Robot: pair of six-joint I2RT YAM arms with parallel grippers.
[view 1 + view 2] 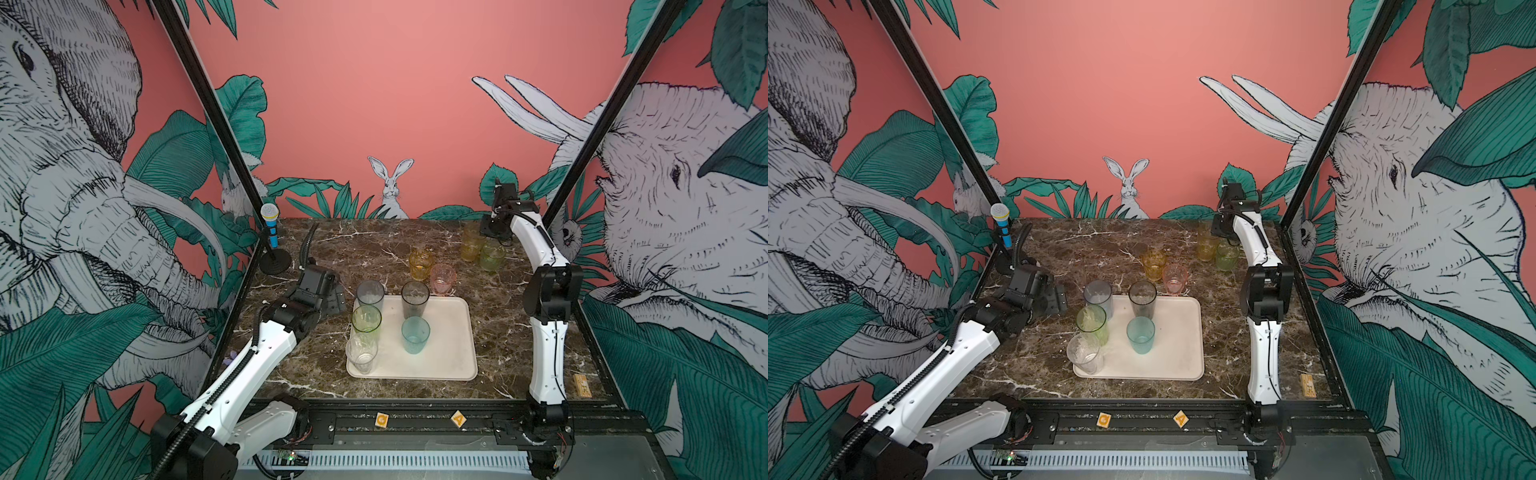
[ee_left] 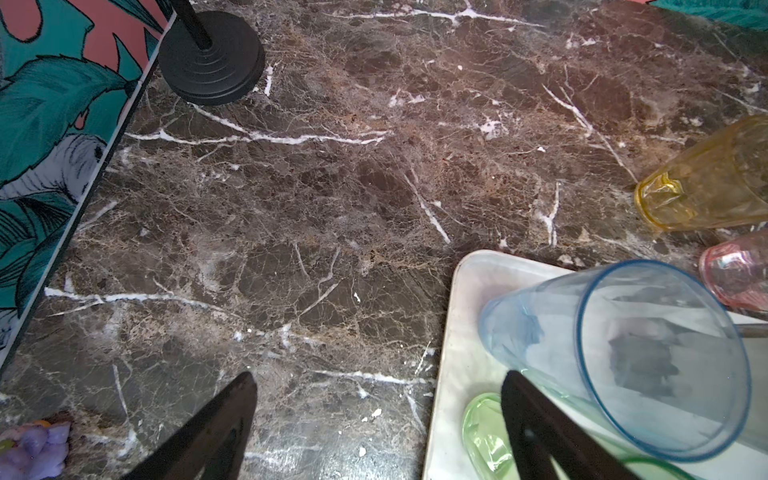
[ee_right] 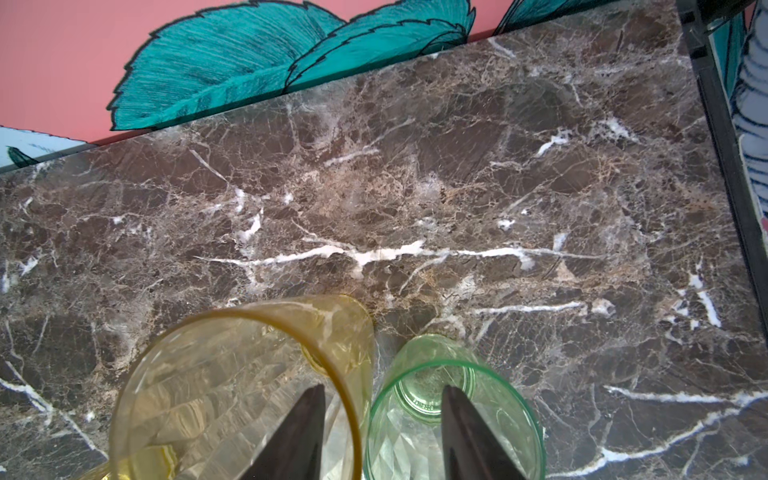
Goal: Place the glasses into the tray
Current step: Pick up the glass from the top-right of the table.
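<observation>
I'm hovering the right gripper [image 3: 380, 397], jaws parted and pinching nothing, astride the neighbouring rims of the tall yellow tumbler [image 3: 232, 374] and short green tumbler [image 3: 498, 436]; the tray [image 1: 449, 332] is lying well apart, nearer the base and leftward.

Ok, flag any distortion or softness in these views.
Left wrist view: tall bluish glass splays sideways from wide-angle stretch; left pincer looks soft-edged. Right wrist view: yellow glass leans likewise. In both top views the pink glass is faint against marble.
</observation>
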